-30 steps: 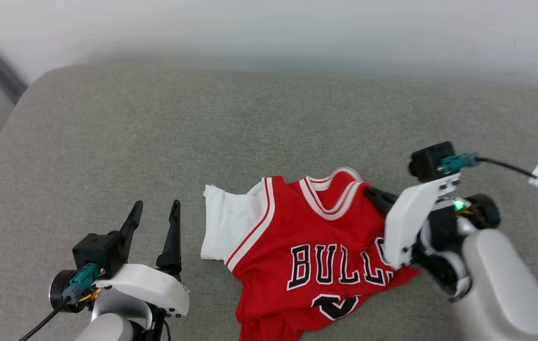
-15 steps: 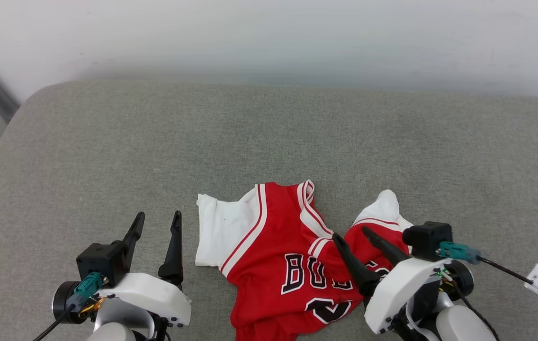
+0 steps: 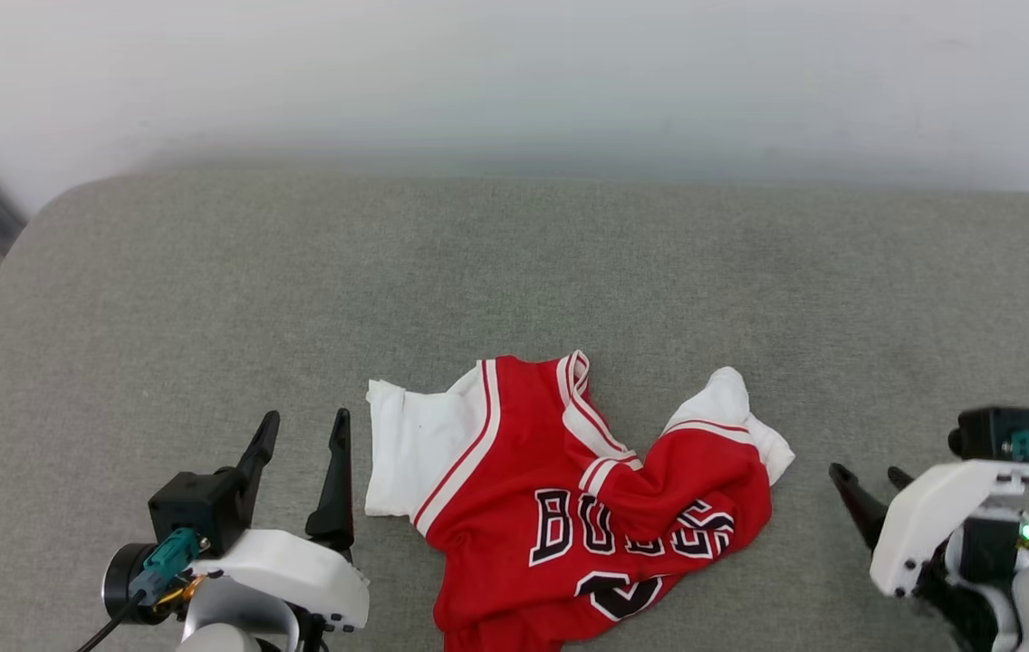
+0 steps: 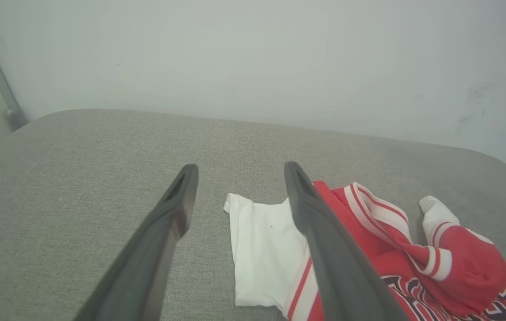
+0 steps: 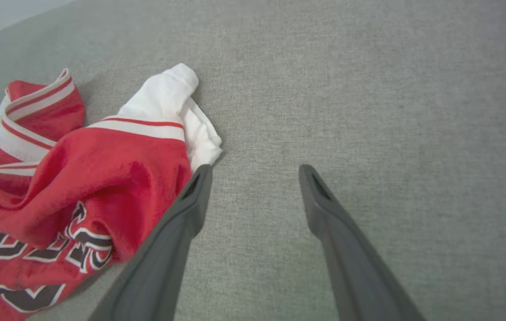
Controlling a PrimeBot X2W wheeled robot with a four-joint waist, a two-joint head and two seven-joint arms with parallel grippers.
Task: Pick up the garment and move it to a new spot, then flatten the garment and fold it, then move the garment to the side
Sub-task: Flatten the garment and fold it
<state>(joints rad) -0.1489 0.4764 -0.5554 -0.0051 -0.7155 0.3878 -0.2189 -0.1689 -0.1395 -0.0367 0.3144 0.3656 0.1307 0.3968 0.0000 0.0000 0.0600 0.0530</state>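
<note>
Red garment (image 3: 587, 507) lies rumpled, partly folded over itself, on the grey cushion (image 3: 514, 272) | right gripper (image 3: 866, 474) has just let go, fingers spread, backed off beside it | left gripper (image 3: 306, 420) spread, empty | relocation looks done; flattening next.

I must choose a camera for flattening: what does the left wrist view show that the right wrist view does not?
Left wrist view: the left gripper, jaws open, and the flat white sleeve in full. Right wrist view: the right gripper, jaws open, and part of the number. Both: the garment, its bunched sleeve, the grey cushion.
</note>
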